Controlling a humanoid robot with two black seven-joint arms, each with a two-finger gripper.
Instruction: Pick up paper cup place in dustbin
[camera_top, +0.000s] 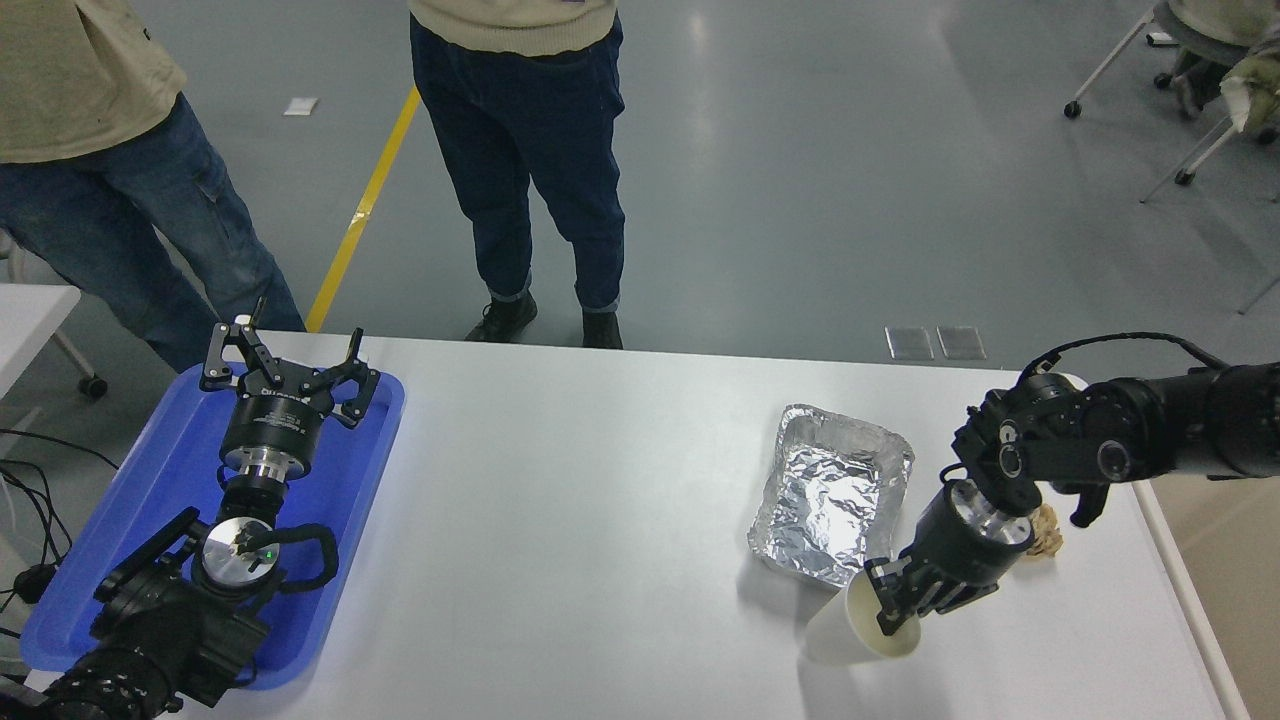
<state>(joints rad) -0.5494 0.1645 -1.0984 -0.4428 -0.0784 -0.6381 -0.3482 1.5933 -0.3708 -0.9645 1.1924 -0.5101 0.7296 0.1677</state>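
Note:
The off-white paper cup (850, 630) is tilted, its mouth turned toward my right arm, just in front of the foil tray near the table's front right. My right gripper (888, 605) is shut on the cup's rim, one finger inside the mouth. The cup looks lifted a little off the table, with a shadow beneath it. Only a strip of the dustbin (1215, 570), its pale rim and beige inside, shows at the right edge beyond the table. My left gripper (288, 368) is parked open over the blue tray at the far left.
A crinkled silver foil tray (830, 495) lies just behind the cup. A crumpled tan paper ball (1045, 535) sits partly hidden behind my right wrist. A blue plastic tray (150, 520) lies under the left arm. Two people (530, 170) stand at the table's far side.

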